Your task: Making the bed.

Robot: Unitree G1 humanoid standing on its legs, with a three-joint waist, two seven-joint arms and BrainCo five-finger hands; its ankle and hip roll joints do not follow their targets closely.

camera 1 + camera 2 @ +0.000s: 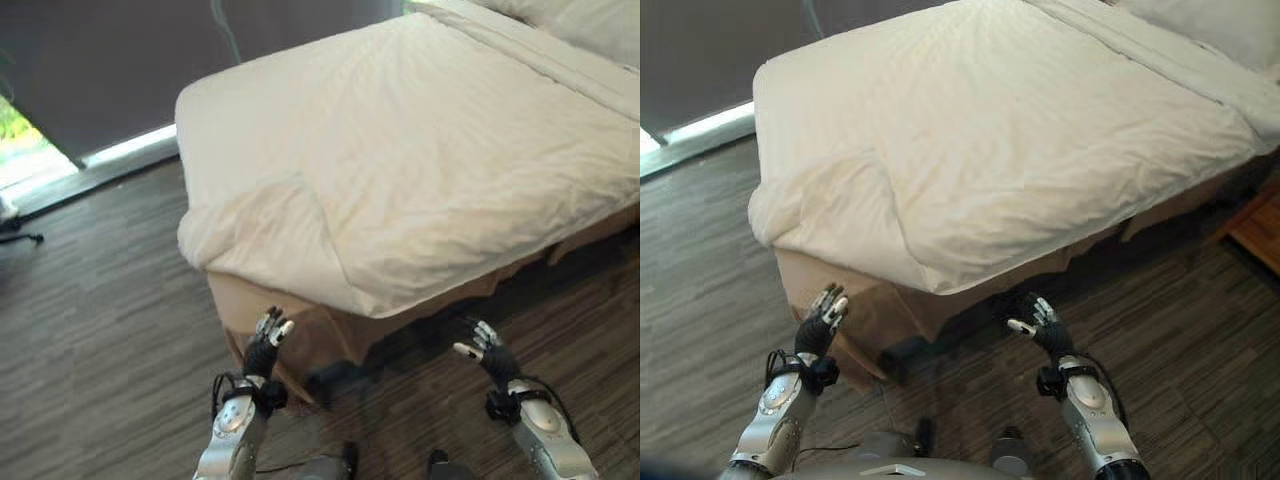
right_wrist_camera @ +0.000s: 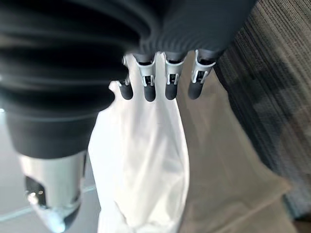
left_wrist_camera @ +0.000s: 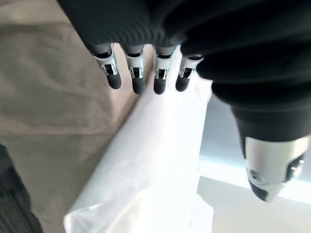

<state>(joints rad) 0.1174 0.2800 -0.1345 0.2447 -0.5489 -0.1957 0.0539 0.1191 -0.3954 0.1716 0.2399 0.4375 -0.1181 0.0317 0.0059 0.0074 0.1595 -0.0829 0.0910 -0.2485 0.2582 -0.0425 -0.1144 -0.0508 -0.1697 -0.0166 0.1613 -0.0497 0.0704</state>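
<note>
Both of my hands hang low in front of the bed's near corner, touching nothing: my left hand point(image 1: 268, 345) below the rumpled corner, my right hand point(image 1: 487, 348) further along the same edge. Fingers on each are straight and spread with the thumb held apart, as the wrist views confirm, and neither holds any cloth.

Above them lies the white duvet point(image 1: 420, 160), covering the bed point(image 1: 270, 310) almost to its far end, mostly smooth but bunched into a thick fold point(image 1: 290, 225) at the near corner. Its lower edge overhangs the tan base unevenly, lifting toward the right.

I judge the duvet soft, light and limp: it will drape and slide rather than keep a shape, so a pinch in one place will only drag a ridge. Best hold, I think, is the hanging hem on either side of the corner, one hand each, pulling outward together.

Beyond the duvet a pillow point(image 1: 590, 20) rests at the head; dark wood floor point(image 1: 100, 330) surrounds the bed.
</note>
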